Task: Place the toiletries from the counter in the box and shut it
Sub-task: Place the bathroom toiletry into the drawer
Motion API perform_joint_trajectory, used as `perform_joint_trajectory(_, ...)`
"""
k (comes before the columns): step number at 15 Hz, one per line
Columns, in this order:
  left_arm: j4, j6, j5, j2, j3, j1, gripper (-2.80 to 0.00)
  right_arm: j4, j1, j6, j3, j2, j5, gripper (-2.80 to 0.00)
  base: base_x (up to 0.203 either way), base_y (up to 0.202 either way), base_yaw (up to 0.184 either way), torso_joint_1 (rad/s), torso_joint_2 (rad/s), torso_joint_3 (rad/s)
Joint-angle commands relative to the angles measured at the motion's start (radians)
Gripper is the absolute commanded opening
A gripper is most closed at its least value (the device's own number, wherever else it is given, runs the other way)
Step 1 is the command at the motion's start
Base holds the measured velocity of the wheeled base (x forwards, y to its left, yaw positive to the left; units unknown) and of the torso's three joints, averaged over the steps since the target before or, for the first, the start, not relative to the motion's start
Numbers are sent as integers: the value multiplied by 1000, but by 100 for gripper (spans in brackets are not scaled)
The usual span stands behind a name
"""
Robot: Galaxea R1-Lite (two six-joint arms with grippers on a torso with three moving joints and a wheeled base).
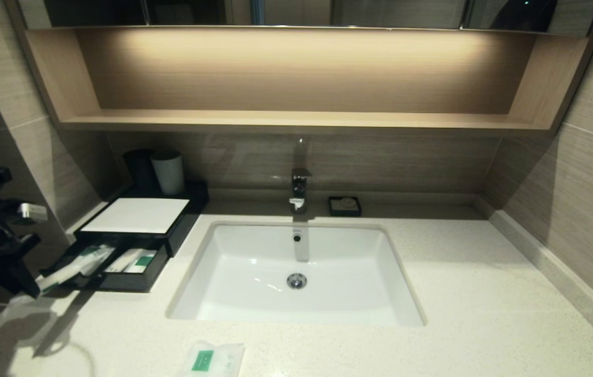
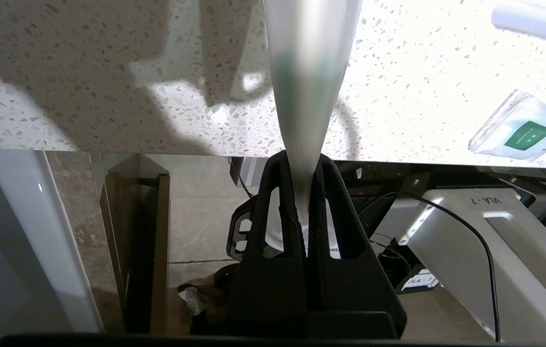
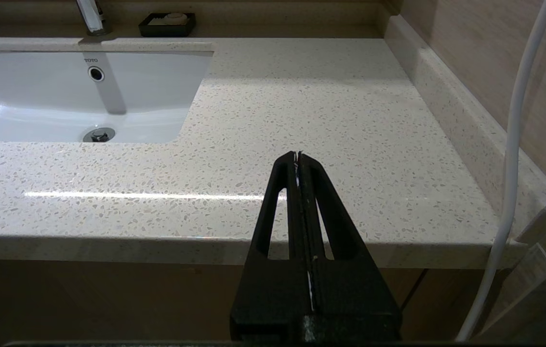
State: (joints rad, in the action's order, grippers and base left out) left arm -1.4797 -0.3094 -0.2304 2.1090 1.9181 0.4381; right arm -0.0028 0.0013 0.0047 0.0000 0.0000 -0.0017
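At about nine o'clock of the sink, the left hand, clamped on a wrapped toothbrush, should lay it lengthwise into the box's open drawer beside the other, before fetching the sachet at the bench's six o'clock.

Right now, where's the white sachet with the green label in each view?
Head view: the sachet lies on the counter at the near edge, in front of the sink, cut off by the frame.
Left wrist view: sachet at the picture's right edge, near the counter's front edge, apart from the left hand.
Right wrist view: not in it.
Shared landmark: the speckled counter's front edge.
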Motion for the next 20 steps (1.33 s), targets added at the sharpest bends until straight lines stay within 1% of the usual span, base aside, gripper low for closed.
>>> perform_joint_trajectory(1, 9, -2, -1, 9, 2, -1, -280, 0, 0, 0, 0, 0, 0, -280, 0, 0, 0, 0, 0, 0)
perform_joint_trajectory(5, 47, -2, -1, 23, 2, -15, -280, 0, 0, 0, 2, 0, 0, -280, 0, 0, 0, 0, 0, 0)
perform_joint_trajectory(12, 73, 3, -6, 50, 4, -45, -280, 0, 0, 0, 1, 0, 0, -280, 0, 0, 0, 0, 0, 0)
perform_joint_trajectory(17, 151, 10, -3, 66, 6, -45, -280, 0, 0, 0, 2, 0, 0, -280, 0, 0, 0, 0, 0, 0)
perform_joint_trajectory(20, 170, 12, -4, 75, 6, -59, -280, 0, 0, 0, 0, 0, 0, -280, 0, 0, 0, 0, 0, 0)
